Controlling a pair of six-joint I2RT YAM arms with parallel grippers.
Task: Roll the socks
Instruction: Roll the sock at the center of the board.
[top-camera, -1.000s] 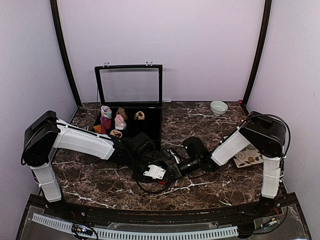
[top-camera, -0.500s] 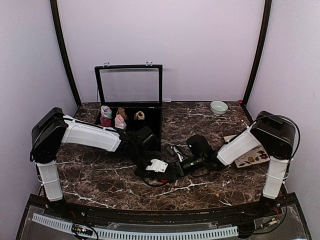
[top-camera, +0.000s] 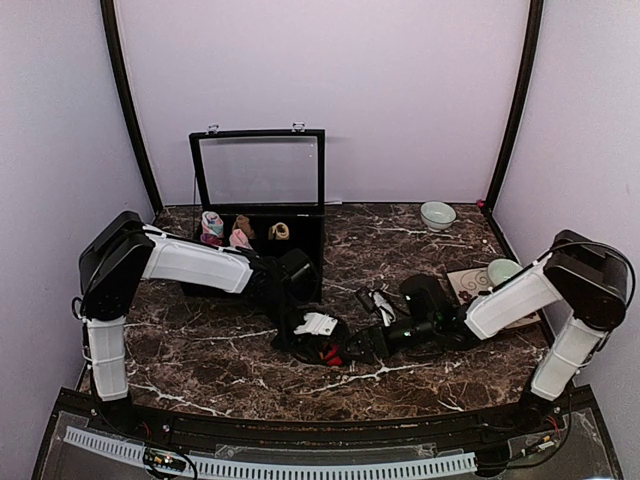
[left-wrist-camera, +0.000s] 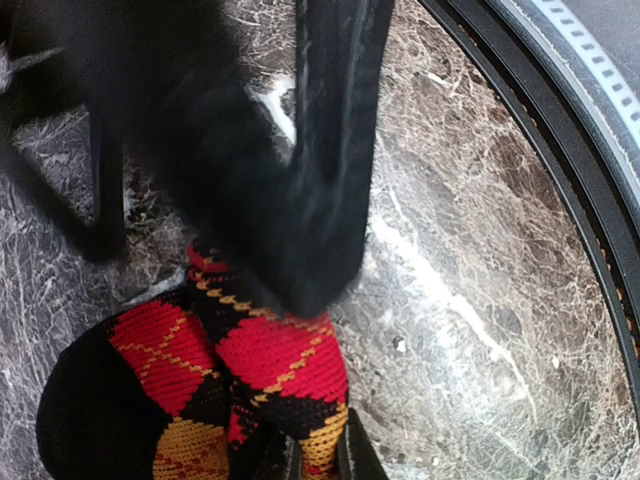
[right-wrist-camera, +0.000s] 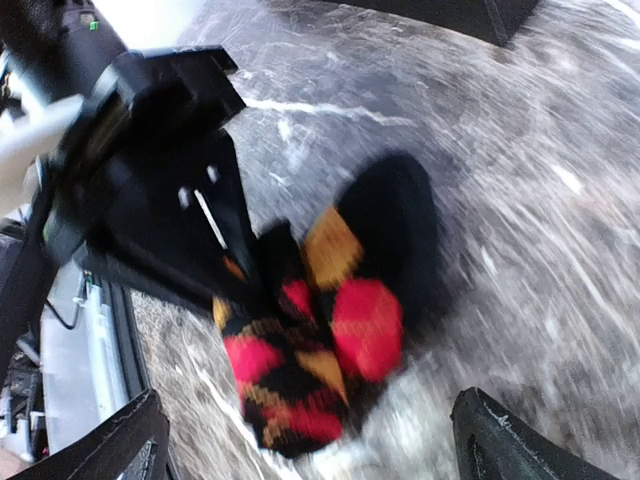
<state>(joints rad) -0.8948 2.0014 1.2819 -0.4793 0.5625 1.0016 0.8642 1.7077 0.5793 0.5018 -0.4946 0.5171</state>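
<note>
- Red, orange + black argyle sock lies bunched on tabletop, centre-front, between the two hands.
- Tabletop is dark brown marble w/ white veins.
- Left hand: fingers together, clamped on one end of argyle sock. Knit is pinched betw. the tips in left wrist view.
- Rest of sock rests on the marble. Plain black part bulges to one side of the diamond pattern.
- Right hand: fingers wide apart, nothing held. Sock sits just ahead of it, in line w/ the gap, touching neither finger.
- Right wrist view is motion-blurred, so knit detail is soft there.
- From above, both hands sit low over tabletop, near each other, w/ sock bundle betw. them.
- Black case at back left, its clear-panelled lid standing upright.
- Small sock rolls inside case: pink, white, tan.
- Pale bowl at back right, near wall.
- Second pale bowl by patterned tile at right side. Can't tell if it sits on the tile or just beside it.
</note>
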